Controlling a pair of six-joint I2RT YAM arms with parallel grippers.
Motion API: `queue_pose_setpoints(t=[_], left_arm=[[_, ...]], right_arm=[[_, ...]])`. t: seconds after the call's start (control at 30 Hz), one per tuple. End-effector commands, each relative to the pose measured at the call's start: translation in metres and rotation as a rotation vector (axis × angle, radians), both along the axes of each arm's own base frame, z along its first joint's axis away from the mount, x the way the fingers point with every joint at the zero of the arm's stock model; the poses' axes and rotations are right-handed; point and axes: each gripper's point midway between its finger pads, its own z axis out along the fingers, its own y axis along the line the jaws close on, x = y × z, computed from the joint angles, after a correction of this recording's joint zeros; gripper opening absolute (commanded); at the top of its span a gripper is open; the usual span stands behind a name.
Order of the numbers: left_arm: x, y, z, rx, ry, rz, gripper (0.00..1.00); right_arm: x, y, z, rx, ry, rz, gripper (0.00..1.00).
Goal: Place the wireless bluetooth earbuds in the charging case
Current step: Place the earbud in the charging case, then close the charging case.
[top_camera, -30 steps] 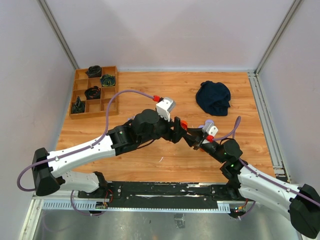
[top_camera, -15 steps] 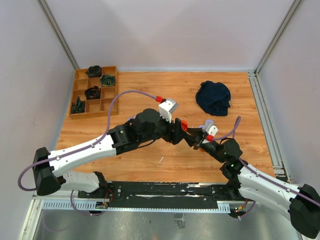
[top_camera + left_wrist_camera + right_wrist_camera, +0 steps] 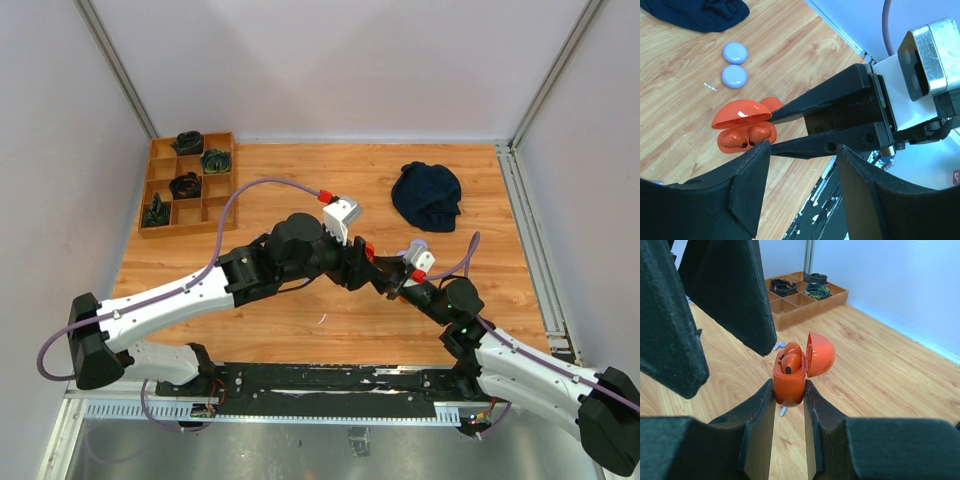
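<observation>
Table (image 3: 300, 165): light brown wood with plank lines; it fills the middle of the top view.
Tray (image 3: 178, 231): a brown wood box with little rooms, at the upper left of the table. Dark curled things sit in 4 of the rooms.
Cloth (image 3: 427, 196): dark blue, crumpled in a heap, at the upper right of the table.
Pucks: 2 round lilac pucks (image 3: 734, 52) (image 3: 734, 76), side by side near the cloth, upper left of the left wrist view.
Tiny pale bit (image 3: 710, 86): a thin bit on the wood, just left of the lower puck.
Other pale bit (image 3: 322, 319): lower middle of the top view, alone on the wood.

The earbuds (image 3: 790, 360) sit in the charging case (image 3: 788, 384), within the right tool (image 3: 789, 390).
</observation>
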Motion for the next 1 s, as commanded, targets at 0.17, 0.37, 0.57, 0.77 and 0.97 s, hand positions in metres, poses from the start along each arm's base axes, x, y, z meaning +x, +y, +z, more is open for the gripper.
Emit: queue_pose_setpoints(t=[0.17,0.37,0.57,0.77,0.97], left_arm=[[0.011,-0.001,0.013,-0.007,-0.023,0.036,0.63],[0.025,0.021,0.02,-0.018,-0.033,0.088,0.67],[0.039,0.046,0.016,-0.033,0.004,0.09,0.7],[0.041,0.053,0.003,-0.053,0.058,0.03,0.75],[0.034,0.048,-0.003,-0.091,0.109,-0.064,0.75]], right_arm=[[0.003,-0.002,0.027,0.04,-0.049,-0.003,0.09],[-0.001,0.006,0.025,0.018,-0.047,0.062,0.09],[-0.01,0.016,0.026,0.003,-0.046,0.154,0.09],[-0.018,0.026,0.031,0.016,-0.037,0.241,0.08],[-0.022,0.032,0.034,0.038,-0.019,0.306,0.08]])
